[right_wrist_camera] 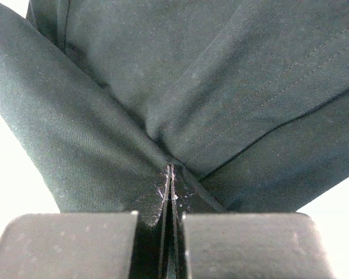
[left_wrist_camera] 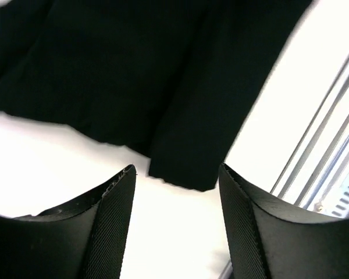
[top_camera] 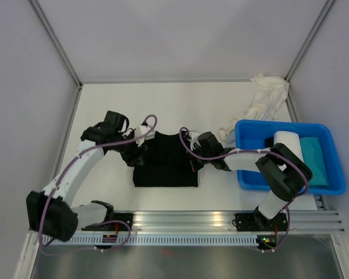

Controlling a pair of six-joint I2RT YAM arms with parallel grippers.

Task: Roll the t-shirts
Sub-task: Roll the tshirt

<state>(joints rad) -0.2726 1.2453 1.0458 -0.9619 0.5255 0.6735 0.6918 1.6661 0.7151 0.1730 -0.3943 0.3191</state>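
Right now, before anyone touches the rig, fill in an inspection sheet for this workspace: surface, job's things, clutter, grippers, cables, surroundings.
Surface: white table, aluminium rail along its near edge.
Job's things: black t-shirt folded flat mid-table; white rolled t-shirt and teal t-shirt inside the blue tub; cream-white t-shirt crumpled at the far right corner.
Clutter: nothing seen.
Grippers: left gripper open and empty beside the black t-shirt; right gripper shut on a pinch of it.
Cables: purple cables looped along both arms.
Surroundings: pale wall panels in a metal frame.
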